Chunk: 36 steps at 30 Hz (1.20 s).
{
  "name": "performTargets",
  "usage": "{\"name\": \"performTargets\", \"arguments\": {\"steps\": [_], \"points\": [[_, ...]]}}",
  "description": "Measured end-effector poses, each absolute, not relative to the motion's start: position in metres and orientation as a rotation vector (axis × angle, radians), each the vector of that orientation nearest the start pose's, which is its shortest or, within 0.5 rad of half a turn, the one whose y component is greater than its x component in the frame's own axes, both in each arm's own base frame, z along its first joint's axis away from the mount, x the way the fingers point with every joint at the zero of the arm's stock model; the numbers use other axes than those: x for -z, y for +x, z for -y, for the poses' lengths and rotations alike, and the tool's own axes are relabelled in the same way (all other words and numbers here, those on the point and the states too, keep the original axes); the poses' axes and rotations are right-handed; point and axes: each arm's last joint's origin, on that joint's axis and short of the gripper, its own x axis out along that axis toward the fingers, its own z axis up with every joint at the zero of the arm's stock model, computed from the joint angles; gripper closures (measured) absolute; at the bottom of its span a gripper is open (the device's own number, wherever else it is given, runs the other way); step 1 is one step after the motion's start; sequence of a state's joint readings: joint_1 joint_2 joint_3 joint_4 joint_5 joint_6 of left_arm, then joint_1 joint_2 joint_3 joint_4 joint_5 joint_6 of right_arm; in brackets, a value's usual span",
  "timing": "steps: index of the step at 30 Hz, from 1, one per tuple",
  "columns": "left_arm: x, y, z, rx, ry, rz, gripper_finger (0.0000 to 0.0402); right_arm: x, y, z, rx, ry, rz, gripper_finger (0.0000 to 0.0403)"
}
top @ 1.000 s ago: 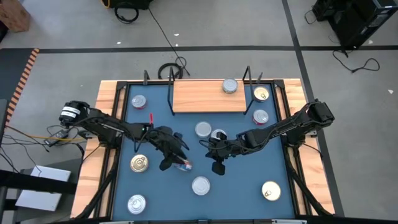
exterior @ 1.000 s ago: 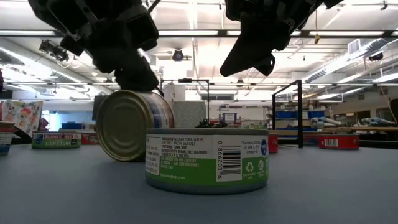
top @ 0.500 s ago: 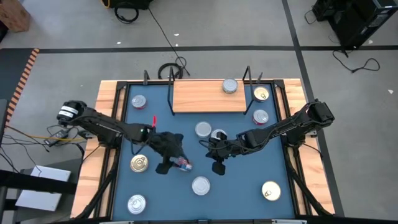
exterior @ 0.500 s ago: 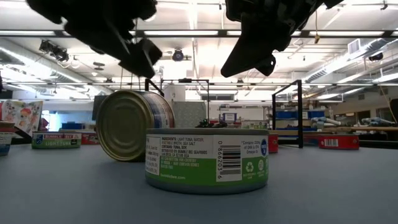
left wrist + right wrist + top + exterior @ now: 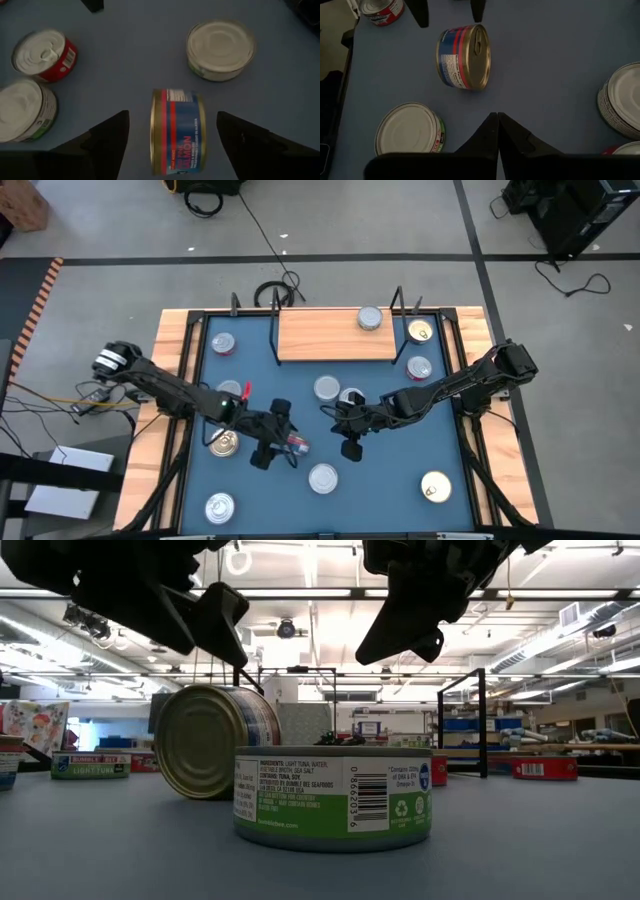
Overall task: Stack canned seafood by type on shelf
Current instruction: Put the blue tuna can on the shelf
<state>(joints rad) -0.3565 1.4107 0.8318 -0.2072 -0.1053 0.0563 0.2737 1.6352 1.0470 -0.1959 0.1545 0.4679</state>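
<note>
The left gripper (image 5: 170, 145) hangs over the middle of the blue table (image 5: 390, 480), its 2 fingers (image 5: 107, 137) spread wide apart and gripping nothing. Between those fingers, without touching either, lies a blue-and-red tin (image 5: 176, 131) tipped on its side, resting on its curved wall with its gold rim toward 1 finger. Beyond the fingertips stands an upright silver-lidded tin with a green label (image 5: 220, 48). Off to 1 side of the gripper sit a red-sided tin with a pull tab (image 5: 45, 55) and, just beside it, another silver-lidded tin (image 5: 26, 110).

The right gripper (image 5: 497, 131) hovers close by, facing the left one across the tipped tin, its 2 fingers pressed together with nothing between them. The tipped tin's gold lid faces this gripper, a short way past its fingertips.

The shelf (image 5: 335, 335) lies at the far edge of the table, well apart from both grippers, with 1 silver-lidded tin (image 5: 370, 318) standing on its board near the right end. 2 more tins, 1 gold-lidded (image 5: 420, 331) and 1 silver-lidded (image 5: 419, 367), stand just off that end.
</note>
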Motion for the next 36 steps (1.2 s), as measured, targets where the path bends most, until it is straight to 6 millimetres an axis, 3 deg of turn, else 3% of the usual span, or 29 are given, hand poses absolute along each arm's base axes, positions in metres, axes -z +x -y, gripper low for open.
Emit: {"name": "performTargets", "arguments": {"steps": [8,36], "points": [[-0.194,0.274,0.098,0.257,0.282,-0.819,0.0096,-0.213,0.331,-0.088,0.059,0.256,-0.774,0.039],[-0.185,0.283,0.103,0.298,0.268,-0.854,0.012,-0.213,0.331,-0.088,0.058,0.252,-0.775,0.039]]}}
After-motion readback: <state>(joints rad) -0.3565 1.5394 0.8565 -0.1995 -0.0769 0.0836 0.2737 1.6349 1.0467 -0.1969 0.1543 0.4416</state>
